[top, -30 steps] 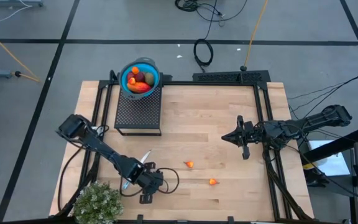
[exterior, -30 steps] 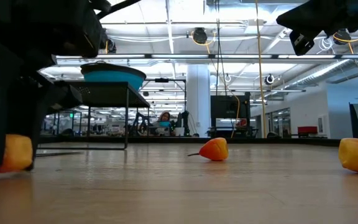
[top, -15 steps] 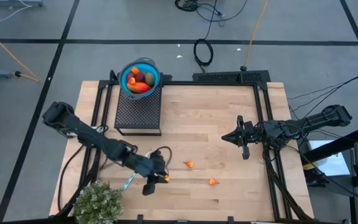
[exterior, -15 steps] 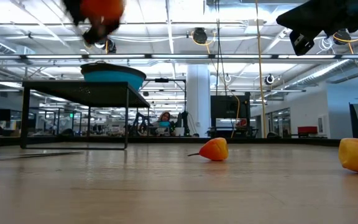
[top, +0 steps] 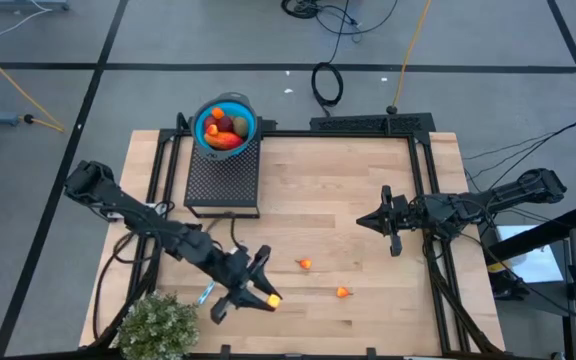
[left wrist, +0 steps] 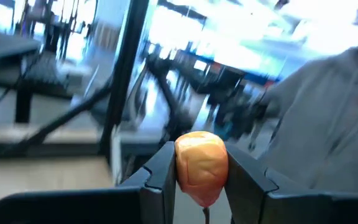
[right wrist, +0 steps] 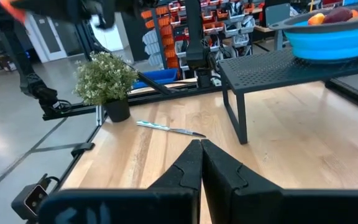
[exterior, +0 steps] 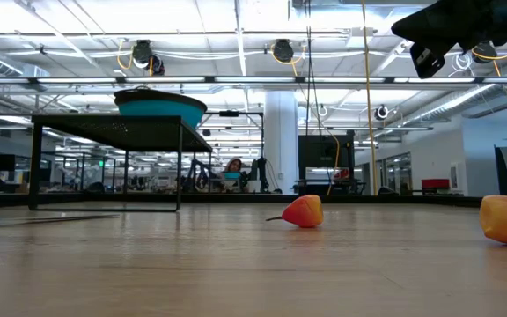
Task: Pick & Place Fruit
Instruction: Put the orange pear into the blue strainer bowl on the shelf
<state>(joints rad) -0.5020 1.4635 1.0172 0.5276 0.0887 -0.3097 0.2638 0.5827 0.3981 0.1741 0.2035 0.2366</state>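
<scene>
Since a second ago my left arm has come up off the boards: then its gripper sat low beside the bushy green plant [top: 156, 327], now the left gripper [top: 264, 297] hangs above the near part of the table, clear of the surface, and it has gone out of the low view entirely.

Pale wooden table [top: 328, 190]: slatted boards in a black frame, set on a grey floor with dark lines. The low view looks across it into a large lit hall with racks; a seated person shows far off.

Black perforated metal stand [top: 223, 178] at the far left of the table carries the blue round bowl [top: 226, 123], raised, I judge, so that fruit must be lifted up and dropped in. The bowl already holds red, olive and orange pieces.

Slim blue-handled knife [right wrist: 166, 128] lies flat near the plant; not part of the job.

Left gripper clamped on a small orange toy fruit [left wrist: 201, 164], one finger on each side. I judge this the carry toward the bowl.

Two tiny orange fruits left on the boards: one [top: 305, 264] near the middle, another [top: 342, 293] just nearer the front edge.

Right gripper [top: 387, 221] waits at the right side, fingers pressed together, empty.
</scene>
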